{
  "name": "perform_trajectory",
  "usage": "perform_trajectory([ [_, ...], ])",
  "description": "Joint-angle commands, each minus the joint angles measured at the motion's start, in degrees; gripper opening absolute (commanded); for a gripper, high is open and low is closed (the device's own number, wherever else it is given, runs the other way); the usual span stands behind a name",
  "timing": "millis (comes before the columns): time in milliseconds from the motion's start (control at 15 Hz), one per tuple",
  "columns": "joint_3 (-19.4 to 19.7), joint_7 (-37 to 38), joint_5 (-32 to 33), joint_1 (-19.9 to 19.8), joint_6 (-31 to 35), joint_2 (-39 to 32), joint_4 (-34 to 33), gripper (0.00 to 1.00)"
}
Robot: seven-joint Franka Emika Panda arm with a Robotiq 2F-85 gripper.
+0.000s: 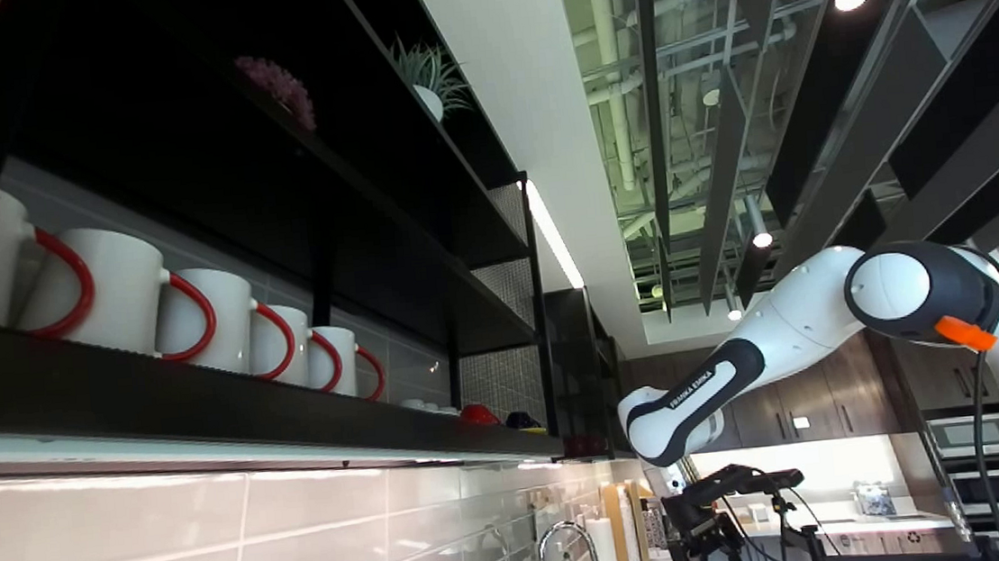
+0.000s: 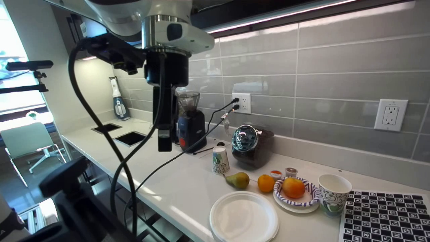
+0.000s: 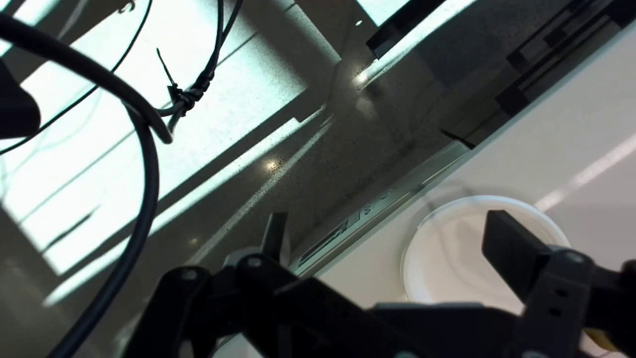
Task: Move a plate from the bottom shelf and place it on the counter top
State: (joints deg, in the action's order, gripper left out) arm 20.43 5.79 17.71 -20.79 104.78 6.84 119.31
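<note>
The bottom shelf (image 1: 157, 401) is the long black board in an exterior view, carrying white mugs. Toward its far end lie low pale things (image 1: 425, 405), seen edge-on; whether one is the plate I cannot tell. On the counter top (image 2: 174, 188) rests a white round plate (image 2: 244, 216), which also shows in the wrist view (image 3: 457, 253). My gripper (image 3: 387, 219) stands open above the counter's front edge, nothing between its fingers. In the wrist view its right finger (image 3: 512, 248) overlaps that plate. An exterior view has the gripper (image 2: 165, 141) pointing down, well above the counter.
Beyond the plate are a pear (image 2: 239, 180), an orange (image 2: 265, 183), a patterned bowl (image 2: 314, 195) with fruit, paper cups (image 2: 220, 159), a grinder (image 2: 191, 127) and a checkered board (image 2: 386, 215). A black cable (image 2: 100, 127) loops beside the arm. Red-handled mugs (image 1: 106, 279) line the shelf.
</note>
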Motion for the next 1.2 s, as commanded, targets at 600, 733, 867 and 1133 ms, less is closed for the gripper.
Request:
perform_trajectory([
  [600, -1.9, -23.3, 13.2, 2.5, 10.4, 3.5, 4.5, 1.00],
  [733, -1.7, -27.3, 14.6, 2.5, 13.7, 4.3, 6.0, 1.00],
  [867, -1.5, -31.1, 15.9, 2.5, 17.4, 4.9, 7.5, 1.00],
  [1133, -1.4, -33.1, 14.4, 2.5, 19.1, 3.1, 6.4, 1.00],
])
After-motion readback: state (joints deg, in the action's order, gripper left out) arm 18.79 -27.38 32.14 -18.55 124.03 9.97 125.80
